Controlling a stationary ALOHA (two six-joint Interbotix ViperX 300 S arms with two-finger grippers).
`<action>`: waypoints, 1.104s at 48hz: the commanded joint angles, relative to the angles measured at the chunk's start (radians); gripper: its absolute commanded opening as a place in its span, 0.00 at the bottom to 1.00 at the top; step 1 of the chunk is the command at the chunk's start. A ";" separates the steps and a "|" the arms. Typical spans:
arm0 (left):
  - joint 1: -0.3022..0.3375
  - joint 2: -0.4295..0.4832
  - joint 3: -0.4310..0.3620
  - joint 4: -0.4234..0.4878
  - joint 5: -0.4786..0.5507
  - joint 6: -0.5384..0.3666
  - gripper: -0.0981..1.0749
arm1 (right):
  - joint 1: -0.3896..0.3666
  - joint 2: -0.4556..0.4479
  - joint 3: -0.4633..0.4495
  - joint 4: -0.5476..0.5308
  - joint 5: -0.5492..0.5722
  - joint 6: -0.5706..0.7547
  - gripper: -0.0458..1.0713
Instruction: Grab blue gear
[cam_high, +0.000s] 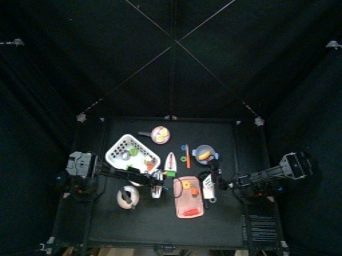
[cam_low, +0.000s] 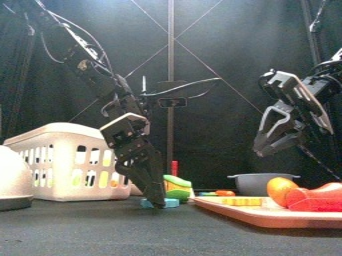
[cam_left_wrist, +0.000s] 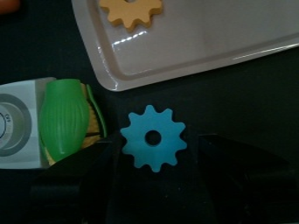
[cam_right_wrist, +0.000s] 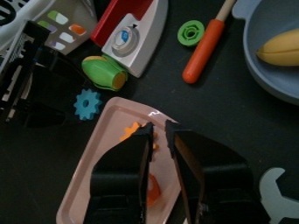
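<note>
Tabletop (cam_left_wrist: 233, 105), blue gear (cam_left_wrist: 155, 137) between tool (cam_left_wrist: 152, 179) jaws

blue gear (cam_left_wrist: 155, 137) between the open left jaws looks like matt plastic, the pink board (cam_left_wrist: 187, 39) just past it is glossy, smooth plastic with glare.

Blue gear (cam_left_wrist: 155, 137); pink board (cam_left_wrist: 187, 39); yellow gear (cam_left_wrist: 132, 10); green corn (cam_left_wrist: 66, 117)

A small black table (cam_high: 221, 205) is enclosed on three sides by black curtains (cam_high: 54, 90). Thin crossed lines are seen overhead against the dark.
</note>
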 joint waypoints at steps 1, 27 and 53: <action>0.002 0.002 -0.008 -0.009 0.003 0.000 0.88 | -0.003 -0.008 -0.020 -0.002 0.003 0.000 0.60; 0.002 0.008 0.002 -0.041 0.003 -0.003 0.83 | -0.003 -0.006 -0.020 -0.002 0.002 0.000 0.60; -0.025 -0.069 0.002 -0.094 0.012 -0.003 0.73 | -0.003 -0.006 -0.020 0.000 0.002 0.000 0.60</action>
